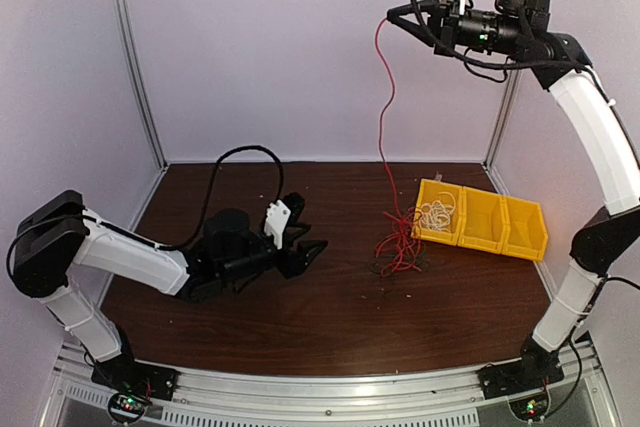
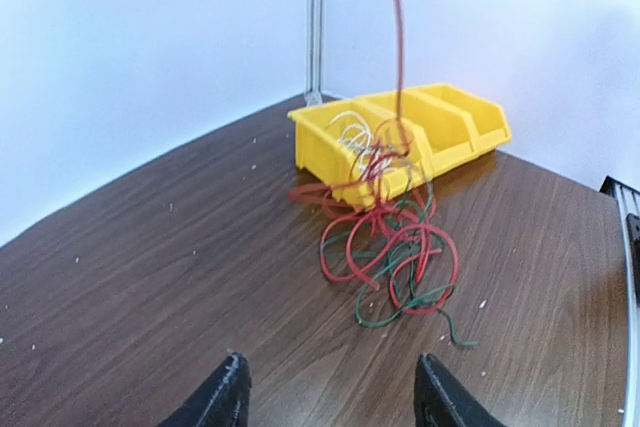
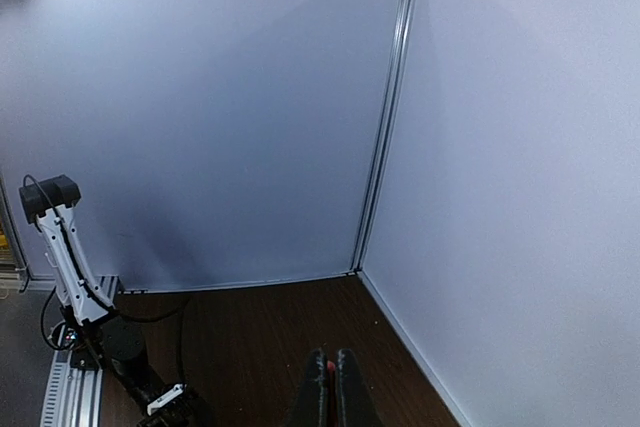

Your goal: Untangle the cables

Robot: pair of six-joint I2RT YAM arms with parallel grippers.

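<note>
From above, we see the right tool [image 1: 393, 19] way up at one o'clock, pinched shut on the red cable [image 1: 381, 127]. That cable hangs straight down to a loose heap on the table [image 1: 250, 317], just at nine o'clock of the yellow bin [image 1: 500, 229]. The white cable [image 1: 437, 213] sits in the bin's leftmost compartment. The left tool [image 1: 308, 227] is low at nine o'clock of the heap, jaws apart, gripping nothing.

Over to the left wrist: its fingers [image 2: 226, 399] stand wide and empty. The red loops lie at twelve o'clock, with a dark green cable [image 2: 385, 315] woven through them.

Right wrist now: the fingertips [image 3: 316, 387] are pressed together, with a sliver of red between them.
</note>
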